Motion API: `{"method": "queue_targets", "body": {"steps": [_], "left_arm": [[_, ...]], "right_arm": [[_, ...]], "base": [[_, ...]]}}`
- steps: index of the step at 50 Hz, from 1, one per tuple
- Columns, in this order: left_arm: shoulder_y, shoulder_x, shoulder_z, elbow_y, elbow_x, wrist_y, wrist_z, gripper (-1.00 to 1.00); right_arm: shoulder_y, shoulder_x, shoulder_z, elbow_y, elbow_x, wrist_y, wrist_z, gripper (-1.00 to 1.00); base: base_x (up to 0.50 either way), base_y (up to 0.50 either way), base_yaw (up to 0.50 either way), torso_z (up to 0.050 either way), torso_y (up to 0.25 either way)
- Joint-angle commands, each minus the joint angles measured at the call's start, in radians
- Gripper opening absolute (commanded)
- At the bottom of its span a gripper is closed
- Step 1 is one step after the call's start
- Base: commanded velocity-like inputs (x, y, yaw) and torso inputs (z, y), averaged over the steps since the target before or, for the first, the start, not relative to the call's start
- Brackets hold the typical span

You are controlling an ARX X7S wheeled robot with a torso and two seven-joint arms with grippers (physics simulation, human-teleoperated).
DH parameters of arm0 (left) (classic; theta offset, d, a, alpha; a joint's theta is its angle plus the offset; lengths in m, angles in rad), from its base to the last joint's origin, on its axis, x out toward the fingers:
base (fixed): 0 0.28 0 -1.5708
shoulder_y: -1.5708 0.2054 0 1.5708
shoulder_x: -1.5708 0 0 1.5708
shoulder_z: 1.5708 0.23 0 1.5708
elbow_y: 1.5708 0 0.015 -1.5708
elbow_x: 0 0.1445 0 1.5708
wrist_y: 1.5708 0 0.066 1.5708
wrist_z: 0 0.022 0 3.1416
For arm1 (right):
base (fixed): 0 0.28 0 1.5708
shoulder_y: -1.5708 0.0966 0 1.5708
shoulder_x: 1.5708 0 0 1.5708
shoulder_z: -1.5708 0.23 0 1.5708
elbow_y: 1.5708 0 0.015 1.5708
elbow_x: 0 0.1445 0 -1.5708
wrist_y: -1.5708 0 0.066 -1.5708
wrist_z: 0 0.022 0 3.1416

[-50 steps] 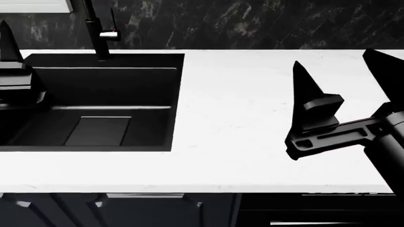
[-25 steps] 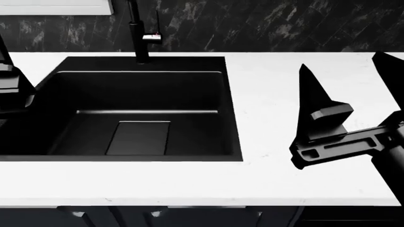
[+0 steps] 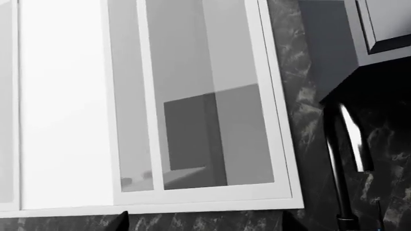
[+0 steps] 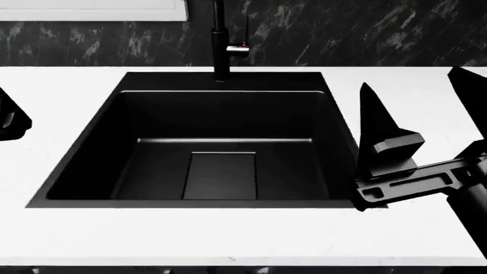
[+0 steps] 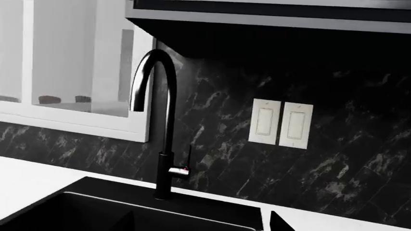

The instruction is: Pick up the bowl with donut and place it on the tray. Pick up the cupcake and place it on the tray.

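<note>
Right claw (image 4: 414,94) splayed apart, angular matte black; left claw's state unclear.

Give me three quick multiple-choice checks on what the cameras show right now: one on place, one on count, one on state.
1. Where does the faucet stand?
A. behind the sink
B. at the sink's right side
C. on the counter's front edge

2. How many wall switch plates does the right wrist view show?
A. one
B. two
C. four

3. What state is the right gripper in?
A. shut on a bowl
B. shut, empty
C. open, empty

Answers:
1 A: its base rises at the basin's back rim, against the dark backsplash.
2 B: two pale plates sit side by side.
3 C: its fingers stand wide apart with nothing between.
</note>
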Motion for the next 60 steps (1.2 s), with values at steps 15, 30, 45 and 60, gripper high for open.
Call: {"method": "queue_targets", "body": {"steps": [15, 30, 45, 60], "left_arm": [[-0.009, -0.048, -0.059, 0.004, 0.028, -0.015, 0.058, 1.00], [-0.056, -0.064, -0.029, 0.018, -0.011, -0.004, 0.026, 1.00], [-0.043, -0.069, -0.069, 0.026, -0.042, -0.014, 0.011, 1.00], [-0.049, -0.058, -0.079, 0.024, -0.055, -0.031, 0.001, 1.00]], "right_arm": [[-0.042, 0.001, 0.052, -0.018, 0.010, 0.010, -0.003, 1.00], [-0.047, -0.002, 0.075, -0.020, 0.027, 0.019, 0.007, 1.00], [-0.058, -0.017, 0.105, -0.028, 0.050, 0.042, 0.025, 1.00], [-0.068, -0.042, 0.145, -0.026, 0.073, 0.071, 0.031, 1.00]], "base": [[0.09, 0.50, 0.00, 0.000, 0.001], [0.09, 0.50, 0.00, 0.000, 0.000], [0.09, 0.50, 0.00, 0.000, 0.001], [0.07, 0.40, 0.00, 0.000, 0.000]]}}
